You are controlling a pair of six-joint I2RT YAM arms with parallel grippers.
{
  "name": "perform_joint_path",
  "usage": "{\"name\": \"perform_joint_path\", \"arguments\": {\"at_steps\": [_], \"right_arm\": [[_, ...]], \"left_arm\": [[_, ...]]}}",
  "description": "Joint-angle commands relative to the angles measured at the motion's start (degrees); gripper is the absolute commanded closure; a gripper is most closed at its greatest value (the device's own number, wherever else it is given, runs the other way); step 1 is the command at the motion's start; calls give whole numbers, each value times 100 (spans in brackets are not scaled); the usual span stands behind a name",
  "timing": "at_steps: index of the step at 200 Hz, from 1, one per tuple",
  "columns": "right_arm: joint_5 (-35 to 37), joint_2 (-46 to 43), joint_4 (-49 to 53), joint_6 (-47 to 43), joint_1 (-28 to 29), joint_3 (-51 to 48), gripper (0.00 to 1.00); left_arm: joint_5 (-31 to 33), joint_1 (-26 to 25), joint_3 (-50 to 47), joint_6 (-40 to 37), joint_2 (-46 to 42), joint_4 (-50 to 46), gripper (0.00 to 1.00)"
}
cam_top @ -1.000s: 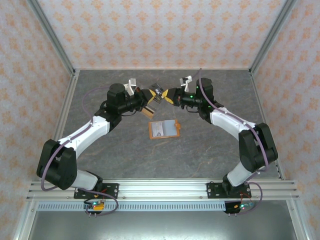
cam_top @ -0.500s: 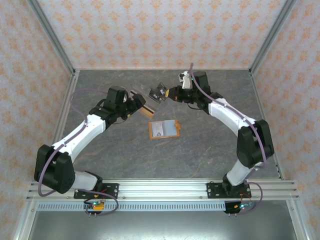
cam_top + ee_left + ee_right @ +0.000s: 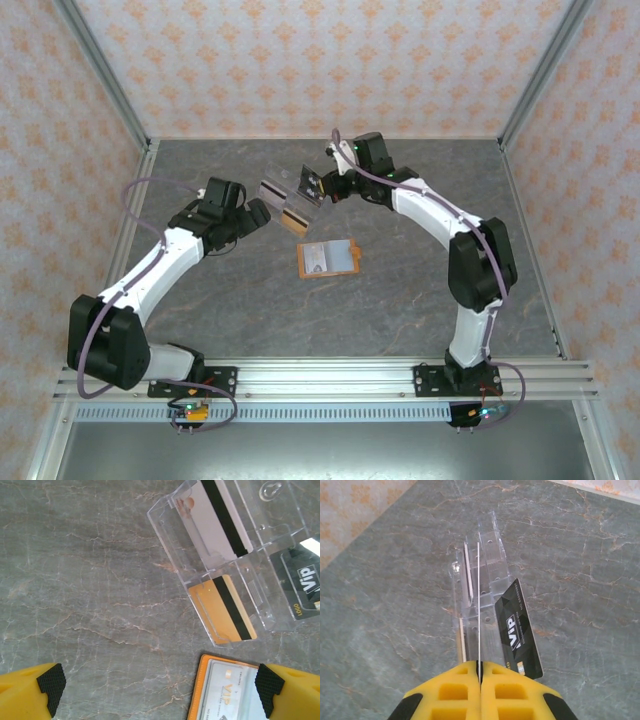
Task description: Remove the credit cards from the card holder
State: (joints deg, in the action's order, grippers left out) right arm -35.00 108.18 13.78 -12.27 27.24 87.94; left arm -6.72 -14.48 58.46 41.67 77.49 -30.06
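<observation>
The grey stone table is carrying the orange card holder, which is lying flat and face up near the middle, well apart from both arms' bases, its long axis running left to right across the top view with the orange flap pointing to the right arm's side. Its clear pocket is showing a pale card with "VIP" print. Just beyond it, the clear plastic piece is stretching lengthwise between the two wrists, and in the left wrist view it is housing a white card and a tan card, each with a dark stripe running along its length, while a black card marked "VIP" is sticking out at its far end. The right gripper is pinching its yellow fingers together on a thin card above the clear piece, with the black card sitting just beside them. The left gripper is hanging over the table with its black pads spread wide, gripping nothing, a corner of the card holder lying below between them.
</observation>
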Motion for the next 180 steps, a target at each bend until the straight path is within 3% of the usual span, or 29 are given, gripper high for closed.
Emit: {"name": "perform_joint_path", "arguments": {"at_steps": [1,70,180], "right_arm": [[115,95,-43,-668,19,158,100],[-18,400,-651,-748,31,157,100],[205,728,-549,-1086,30,345,96]], "left_arm": [[5,68,149,4,134,-198,0],[-282,68,243,139,429,-135,0],[-531,68,245,201,565,-31,0]]}}
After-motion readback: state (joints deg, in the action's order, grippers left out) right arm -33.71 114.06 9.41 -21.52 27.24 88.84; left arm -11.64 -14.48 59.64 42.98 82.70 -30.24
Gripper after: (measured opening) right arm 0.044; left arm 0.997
